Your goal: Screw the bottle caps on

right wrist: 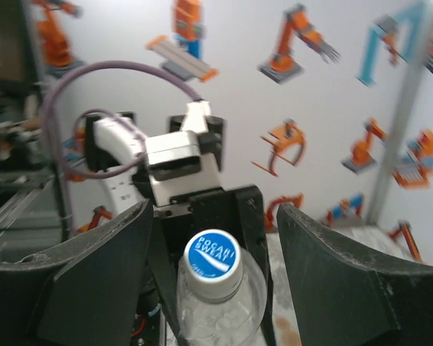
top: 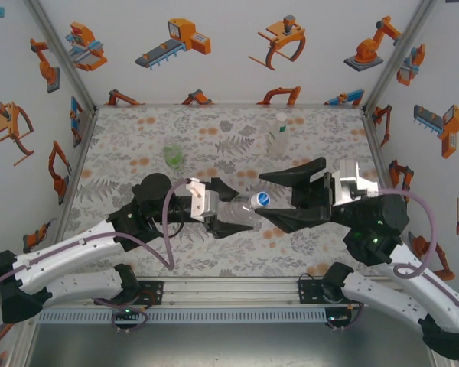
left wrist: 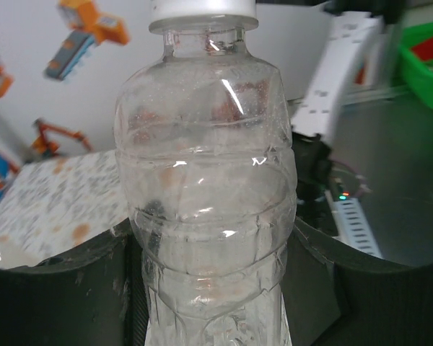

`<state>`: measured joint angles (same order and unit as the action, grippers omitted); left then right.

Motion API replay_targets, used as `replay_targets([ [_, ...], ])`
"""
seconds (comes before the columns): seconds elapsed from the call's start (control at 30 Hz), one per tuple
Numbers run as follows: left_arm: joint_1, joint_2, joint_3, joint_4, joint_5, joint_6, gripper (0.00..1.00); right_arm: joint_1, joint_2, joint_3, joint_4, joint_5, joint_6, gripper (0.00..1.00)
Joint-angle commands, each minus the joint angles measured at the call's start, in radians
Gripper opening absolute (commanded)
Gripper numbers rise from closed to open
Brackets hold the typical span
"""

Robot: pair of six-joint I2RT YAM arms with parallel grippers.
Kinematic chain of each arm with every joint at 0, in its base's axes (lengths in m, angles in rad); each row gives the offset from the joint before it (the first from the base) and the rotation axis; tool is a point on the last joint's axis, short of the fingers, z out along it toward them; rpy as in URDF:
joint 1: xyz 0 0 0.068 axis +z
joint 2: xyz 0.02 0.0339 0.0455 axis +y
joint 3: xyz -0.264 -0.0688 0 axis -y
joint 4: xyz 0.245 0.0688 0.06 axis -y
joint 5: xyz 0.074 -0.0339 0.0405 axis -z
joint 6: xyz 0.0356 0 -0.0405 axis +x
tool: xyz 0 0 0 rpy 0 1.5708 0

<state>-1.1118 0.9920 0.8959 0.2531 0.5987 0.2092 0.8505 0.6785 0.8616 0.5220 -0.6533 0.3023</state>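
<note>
left claw clamped on clear bottle — empty, cap on; right claw apart, straddling cap.

Mid-frame, the bottle lies sideways, the left gripper on its left and the right gripper flanking its cap on the right. Behind them on the table, a short bottle stands upper left of centre and a tall bottle upper right.
</note>
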Motion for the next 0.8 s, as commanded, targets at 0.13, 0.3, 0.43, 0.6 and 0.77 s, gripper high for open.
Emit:
replay_targets([
  [0.13,-0.001,-0.006,0.036,0.074,0.271,-0.009,0.0,0.01,0.078,0.053,0.302,-0.417,0.056,0.59],
  [0.3,-0.008,0.001,0.042,0.092,0.293,-0.017,0.0,0.011,0.089,0.048,0.315,-0.441,0.052,0.53],
  [0.43,-0.011,0.004,0.044,0.092,0.301,-0.014,0.0,0.011,0.094,0.043,0.315,-0.436,0.06,0.44],
  [0.6,-0.011,0.014,0.044,0.087,0.3,-0.011,0.0,0.015,0.098,0.043,0.315,-0.433,0.079,0.38],
  [0.77,-0.012,0.022,0.049,0.09,0.299,-0.011,0.0,0.015,0.104,0.038,0.314,-0.43,0.088,0.43],
])
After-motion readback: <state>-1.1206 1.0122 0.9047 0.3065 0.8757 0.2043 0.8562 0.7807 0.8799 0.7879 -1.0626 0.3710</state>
